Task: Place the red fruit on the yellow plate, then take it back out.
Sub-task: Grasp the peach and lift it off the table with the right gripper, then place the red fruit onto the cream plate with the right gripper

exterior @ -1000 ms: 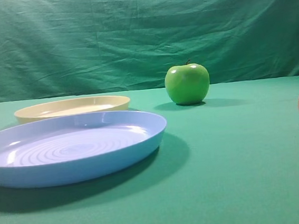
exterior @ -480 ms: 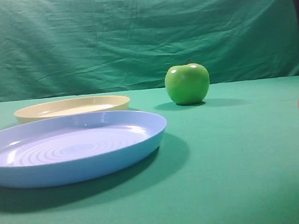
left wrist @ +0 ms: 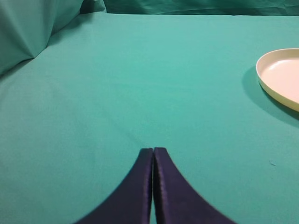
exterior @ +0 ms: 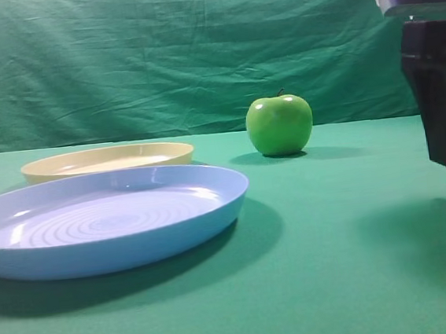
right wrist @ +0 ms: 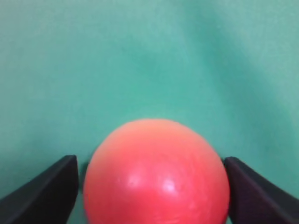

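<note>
The red fruit [right wrist: 156, 172], a matte rounded dome fading from red to peach, is sitting on the green-clothed bench [exterior: 325, 244] at the far right edge of the high view, framed in the right wrist view by the dark fingers [right wrist: 44, 191] of the right end effector [right wrist: 154, 186]. Those fingers are standing apart on either side of it, with a small gap showing on the left; whether the right one is touching I cannot tell. Closing evenly across the widest part, low enough to avoid sliding up the dome, looks the sound way to grasp. Nearest in the high view is lying the light-blue ringed plastic plate [exterior: 212, 215], with the shallow cream-yellow plastic plate [exterior: 108, 159] just behind it, well apart from the fruit. Farther back is resting a glossy green apple [exterior: 279, 125]. The left end effector [left wrist: 153, 186] is idling, fingers pressed together, empty.
</note>
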`<action>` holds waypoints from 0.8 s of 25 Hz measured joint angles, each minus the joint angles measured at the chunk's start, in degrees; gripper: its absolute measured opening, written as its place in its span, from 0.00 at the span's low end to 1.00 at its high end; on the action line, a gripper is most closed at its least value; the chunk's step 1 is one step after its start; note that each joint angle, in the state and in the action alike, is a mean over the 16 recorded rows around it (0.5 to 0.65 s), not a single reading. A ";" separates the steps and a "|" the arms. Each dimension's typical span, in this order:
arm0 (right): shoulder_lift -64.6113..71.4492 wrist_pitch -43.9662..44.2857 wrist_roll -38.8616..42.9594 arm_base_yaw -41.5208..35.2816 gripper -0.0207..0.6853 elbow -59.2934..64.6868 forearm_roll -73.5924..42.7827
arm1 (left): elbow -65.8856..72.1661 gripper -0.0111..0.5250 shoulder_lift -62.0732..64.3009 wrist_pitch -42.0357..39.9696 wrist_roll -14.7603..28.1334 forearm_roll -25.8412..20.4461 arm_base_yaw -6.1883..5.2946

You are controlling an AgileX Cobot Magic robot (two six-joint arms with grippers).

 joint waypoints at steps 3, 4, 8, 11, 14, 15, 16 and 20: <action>0.60 0.28 -0.63 0.07 0.58 -1.58 0.55 | 0.00 0.02 0.00 0.00 0.00 0.00 0.00; 0.74 0.50 -1.02 0.19 0.54 -2.38 0.86 | 0.00 0.02 0.00 0.00 0.00 0.00 0.00; 1.07 1.64 -3.35 1.42 0.41 -7.06 2.45 | 0.00 0.02 0.00 0.00 0.00 0.00 0.00; 1.48 2.59 -5.63 3.14 0.35 -12.26 3.75 | 0.00 0.02 0.00 0.00 0.00 0.00 0.00; 2.46 3.63 -8.23 5.37 0.33 -18.92 5.11 | 0.00 0.02 0.00 0.00 0.00 0.00 0.00; 2.96 4.02 -9.15 6.19 0.33 -21.43 5.57 | 0.00 0.02 0.00 0.00 0.00 0.00 0.00; 3.58 4.43 -10.15 7.04 0.33 -24.00 6.02 | 0.00 0.02 0.00 0.00 0.00 0.00 0.00; 7.34 6.53 -14.49 10.30 0.32 -34.97 8.15 | 0.00 0.02 0.00 0.00 0.00 0.00 0.00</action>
